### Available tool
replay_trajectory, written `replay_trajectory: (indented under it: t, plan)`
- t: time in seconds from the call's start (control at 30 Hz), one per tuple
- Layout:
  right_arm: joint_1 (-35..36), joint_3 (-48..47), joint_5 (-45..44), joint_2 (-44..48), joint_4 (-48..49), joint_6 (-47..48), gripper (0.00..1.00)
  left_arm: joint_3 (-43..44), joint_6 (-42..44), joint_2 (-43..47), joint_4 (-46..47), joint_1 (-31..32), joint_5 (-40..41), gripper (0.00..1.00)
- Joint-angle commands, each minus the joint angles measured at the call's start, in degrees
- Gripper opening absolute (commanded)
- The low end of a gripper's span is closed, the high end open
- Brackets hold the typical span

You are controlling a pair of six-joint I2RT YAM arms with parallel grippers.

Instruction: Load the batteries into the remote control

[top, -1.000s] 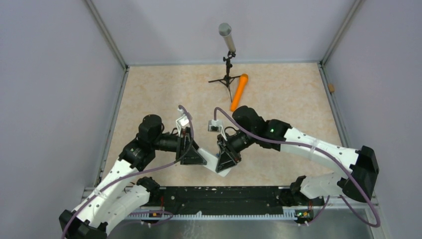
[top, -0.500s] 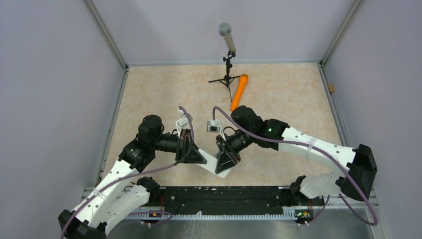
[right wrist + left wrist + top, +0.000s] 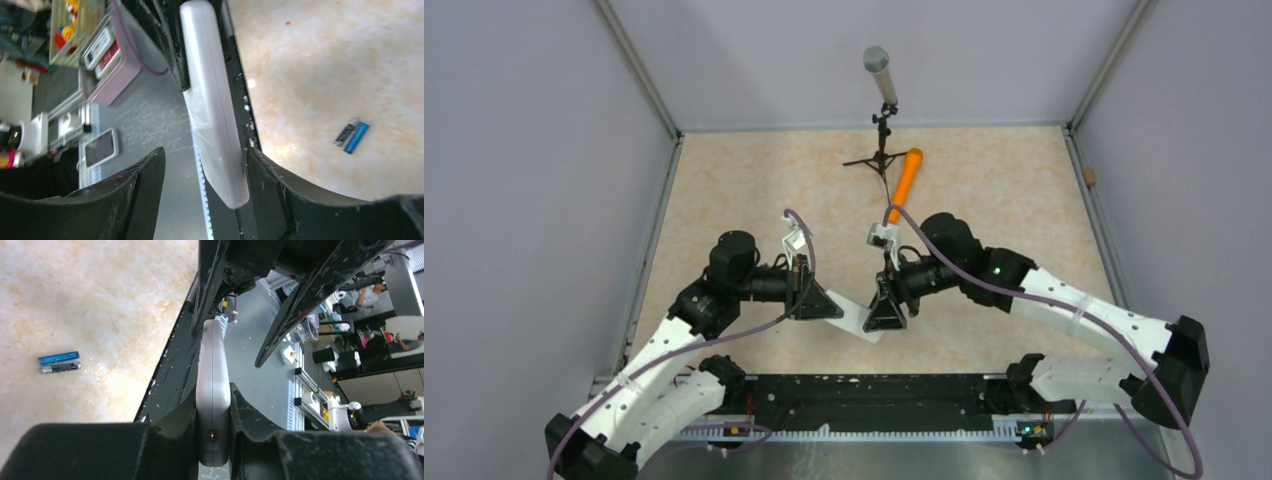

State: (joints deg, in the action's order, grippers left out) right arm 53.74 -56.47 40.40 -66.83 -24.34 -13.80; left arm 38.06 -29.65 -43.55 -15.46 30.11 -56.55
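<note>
Remote control (image 3: 213, 405): smooth white rounded slab pinched by black left fingers (image 3: 167, 437).

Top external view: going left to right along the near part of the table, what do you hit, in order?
left end effector → remote → right end effector. Skipped: mic and orange cylinder, which overlap the right end effector sideways.

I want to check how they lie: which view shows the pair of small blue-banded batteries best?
Left wrist: the small dark-and-blue cylindrical batteries lie side by side on the beige tabletop, unobstructed. Right wrist shows the batteries smaller, towards its right side. In top external I cannot find them.
</note>
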Motion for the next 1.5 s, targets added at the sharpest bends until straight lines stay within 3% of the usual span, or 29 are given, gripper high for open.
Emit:
replay_trajectory:
  t: [0.0, 0.23, 0.63, 0.9, 1.47]
  plan:
    - [-2.9, 4.0, -8.4, 5.5, 7.3, -6.1, 0.60, -0.6, -1.8, -0.2, 2.6, 0.0, 5.0, 0.00]
    - [-4.3, 11.9, -18.0, 11.8, 12.1, -13.5, 0.61, -1.8, -5.0, 1.0, 4.2, -0.1, 12.2, 0.00]
    - [-4.3, 20.5, -25.7, 19.5, 18.9, -24.0, 0.61, -6.5, -12.0, 3.5, 11.4, -0.2, 19.6, 0.00]
    - [-4.3, 25.1, -28.1, 20.6, 26.5, -30.1, 0.60, -11.7, -19.2, 5.4, 22.0, -0.1, 19.7, 0.00]
    - [-4.3, 27.7, -26.5, 18.1, 37.0, -36.1, 0.56, -15.5, -26.7, 5.1, 32.9, -0.1, 17.2, 0.00]
